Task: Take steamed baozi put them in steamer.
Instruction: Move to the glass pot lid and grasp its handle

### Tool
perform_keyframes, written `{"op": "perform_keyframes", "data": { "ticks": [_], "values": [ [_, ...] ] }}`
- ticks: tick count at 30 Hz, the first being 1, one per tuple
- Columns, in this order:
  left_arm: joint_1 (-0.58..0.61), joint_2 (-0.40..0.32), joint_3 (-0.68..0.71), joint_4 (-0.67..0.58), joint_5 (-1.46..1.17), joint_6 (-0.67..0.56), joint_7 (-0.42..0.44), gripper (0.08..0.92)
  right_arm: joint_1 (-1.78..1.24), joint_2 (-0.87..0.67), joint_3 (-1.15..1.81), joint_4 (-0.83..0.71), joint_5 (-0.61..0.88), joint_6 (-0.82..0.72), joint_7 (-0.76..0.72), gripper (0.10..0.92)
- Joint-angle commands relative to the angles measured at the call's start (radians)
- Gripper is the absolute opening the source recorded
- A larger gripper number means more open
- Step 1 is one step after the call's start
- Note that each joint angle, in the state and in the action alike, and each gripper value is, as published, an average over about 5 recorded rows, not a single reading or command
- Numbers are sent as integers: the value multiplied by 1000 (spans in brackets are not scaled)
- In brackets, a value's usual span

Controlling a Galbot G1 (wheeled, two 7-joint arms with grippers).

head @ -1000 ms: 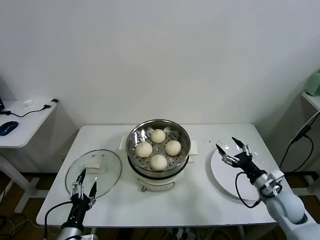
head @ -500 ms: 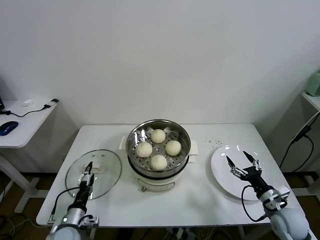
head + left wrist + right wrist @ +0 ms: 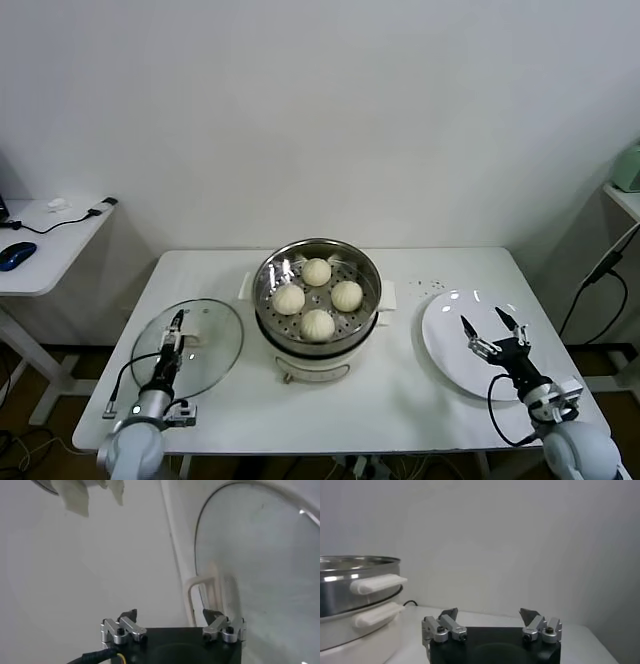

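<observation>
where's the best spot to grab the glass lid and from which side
Probably the white handle at the middle of the glass lid. The lid lies flat on the table with the handle raised, so come in level from the near side with the left gripper, jaws spanning the bar.

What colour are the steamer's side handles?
White. The steamer's side handles show best in the right wrist view, against the shiny steel wall.

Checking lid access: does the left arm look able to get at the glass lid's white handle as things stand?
Probably yes. The left gripper hangs open over the glass lid, close to its white handle, with nothing between them.
</observation>
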Motion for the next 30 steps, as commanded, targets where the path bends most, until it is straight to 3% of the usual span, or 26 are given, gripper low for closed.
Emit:
{"op": "perform_keyframes", "data": {
  "ticks": [1,9,30],
  "values": [
    [-95,10,22,100,-32,10,-6,823,-10,12,17,-13,-20,4,-2,823],
    [-109,12,25,134,-80,-8,16,787,-16,17,19,-16,-45,10,-7,823],
    [-88,25,39,89,-213,-4,38,189,-9,37,16,-52,-116,30,-27,823]
  ]
}}
